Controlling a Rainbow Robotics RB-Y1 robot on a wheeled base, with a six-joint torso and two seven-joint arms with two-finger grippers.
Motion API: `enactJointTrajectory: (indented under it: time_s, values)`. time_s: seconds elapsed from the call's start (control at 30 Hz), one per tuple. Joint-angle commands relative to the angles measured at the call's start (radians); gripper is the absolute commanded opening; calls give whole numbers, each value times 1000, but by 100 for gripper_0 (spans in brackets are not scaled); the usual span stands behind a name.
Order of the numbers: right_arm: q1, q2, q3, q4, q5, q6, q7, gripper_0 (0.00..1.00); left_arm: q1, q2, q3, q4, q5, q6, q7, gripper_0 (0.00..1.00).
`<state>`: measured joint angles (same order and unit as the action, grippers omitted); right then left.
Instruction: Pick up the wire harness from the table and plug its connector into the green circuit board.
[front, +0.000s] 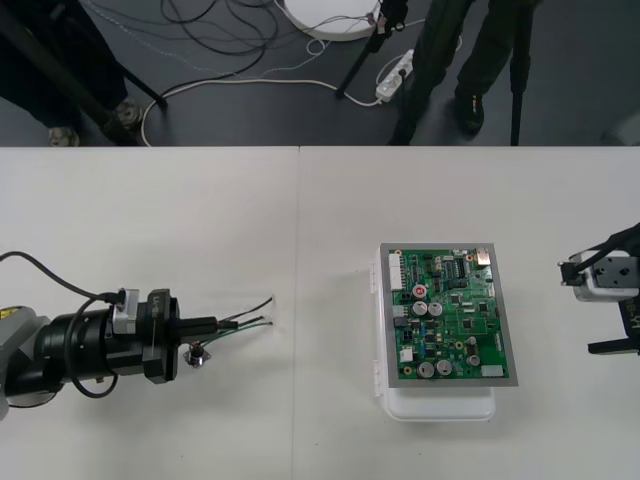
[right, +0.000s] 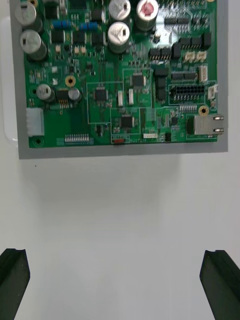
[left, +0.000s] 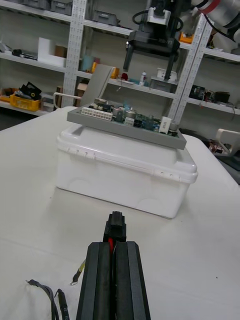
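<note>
The table looks smooth and matt. The white base is faintly glossy plastic. The green circuit board has a lacquered sheen. The left pincer is matt black. The socket of the wire harness gleams metallic.

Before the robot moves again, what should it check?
1. Left hand shut on the harness: ok. The plug pokes out between its fingers.
2. Plug in the board: not ok. The board is a way off to the right.
3. Way to the board free: ok. There is bare table in between.
4. Right hand out of the way: ok. It is open, on the board's far side.
5. Loose wires and socket safe from snagging: cannot tell. The socket lies beside the left hand.
6. Which slot fits the plug: cannot tell.
</note>
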<state>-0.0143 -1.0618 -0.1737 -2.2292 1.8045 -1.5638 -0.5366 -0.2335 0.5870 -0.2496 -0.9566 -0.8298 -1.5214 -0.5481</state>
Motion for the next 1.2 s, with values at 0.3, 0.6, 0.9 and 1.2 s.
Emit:
enactJointTrajectory:
  time_s: [0.3,0.6,0.9,1.2]
  values:
    - [-134,-32,256,-1,239,-7,-154,100,-83,-42,-83,-30,32,-49,-87,0]
    - [-214,-10,416,-20,415,10,-206,100,-130,-87,-129,-30,32,-49,-84,0]
    - [-263,13,526,34,452,64,-221,100,-153,-127,-152,-30,32,-11,-85,0]
    - [-260,36,569,40,515,62,-236,100,-173,-164,-152,-31,-9,50,-85,0]
